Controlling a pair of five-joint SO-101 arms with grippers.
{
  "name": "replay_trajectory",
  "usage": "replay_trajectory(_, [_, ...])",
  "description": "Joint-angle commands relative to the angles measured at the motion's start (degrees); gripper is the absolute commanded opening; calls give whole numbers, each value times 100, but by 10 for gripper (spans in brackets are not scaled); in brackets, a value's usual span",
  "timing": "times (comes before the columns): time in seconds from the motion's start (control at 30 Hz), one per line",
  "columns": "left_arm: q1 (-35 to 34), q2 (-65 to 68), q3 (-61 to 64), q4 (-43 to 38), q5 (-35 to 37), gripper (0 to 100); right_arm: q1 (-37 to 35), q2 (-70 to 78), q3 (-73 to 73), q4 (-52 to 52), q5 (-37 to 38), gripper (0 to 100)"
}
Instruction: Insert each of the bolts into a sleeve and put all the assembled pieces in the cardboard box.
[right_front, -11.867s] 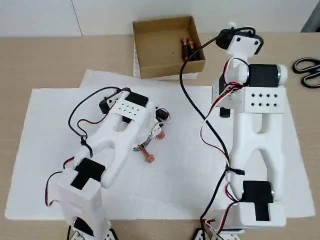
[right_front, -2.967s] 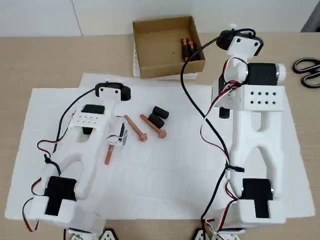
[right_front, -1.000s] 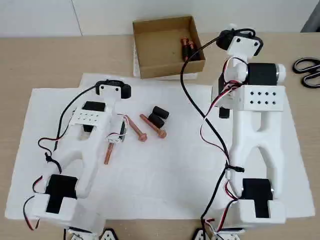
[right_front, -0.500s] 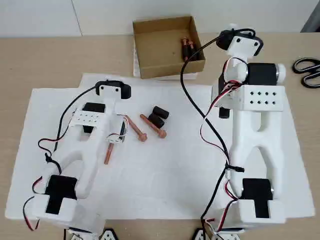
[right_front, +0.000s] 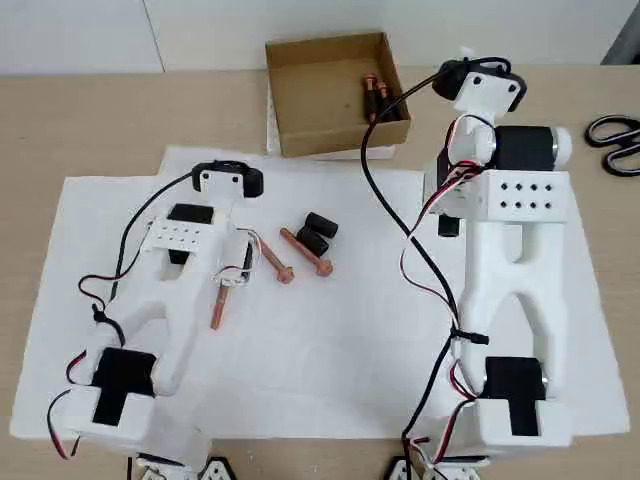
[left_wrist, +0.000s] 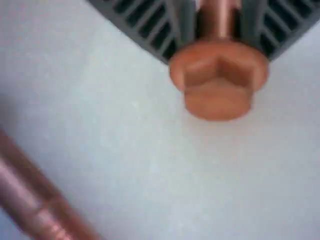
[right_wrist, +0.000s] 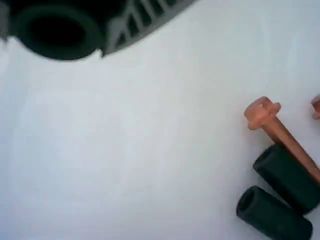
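Left wrist view: left pincer (left_wrist: 217, 47) pinches the bolt (left_wrist: 217, 85), its head jutting past the tips.

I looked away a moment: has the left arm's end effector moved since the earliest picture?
Yes. The left end effector, holding a bolt, has shifted left, past the cardboard box's left edge.

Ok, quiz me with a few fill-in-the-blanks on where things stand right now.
The left gripper is shut on a copper ____. The right gripper holds a black ____. On the white paper lie ____ loose sleeves beside two loose bolts. The finished pieces lie in the ____ box.
Missing words: bolt; sleeve; two; cardboard.
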Motion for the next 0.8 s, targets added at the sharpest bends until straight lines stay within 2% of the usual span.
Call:
replay_trajectory(0.0, [-18,-88,-796,615,35,6,31,-84,-35,66,-44,4])
replay_trajectory(0.27, [-18,-88,-2659,2040,9,6,13,-189,-53,48,-9,4])
replay_trajectory(0.5, [-9,-88,-3864,2954,18,6,-4,-1393,-53,-295,-9,4])
replay_trajectory(0.7, [53,-97,-4330,3051,62,6,-4,-2571,-9,-242,-35,6])
replay_trajectory(0.77, [149,-97,-4611,3051,404,6,-4,-2993,149,-259,-18,6])
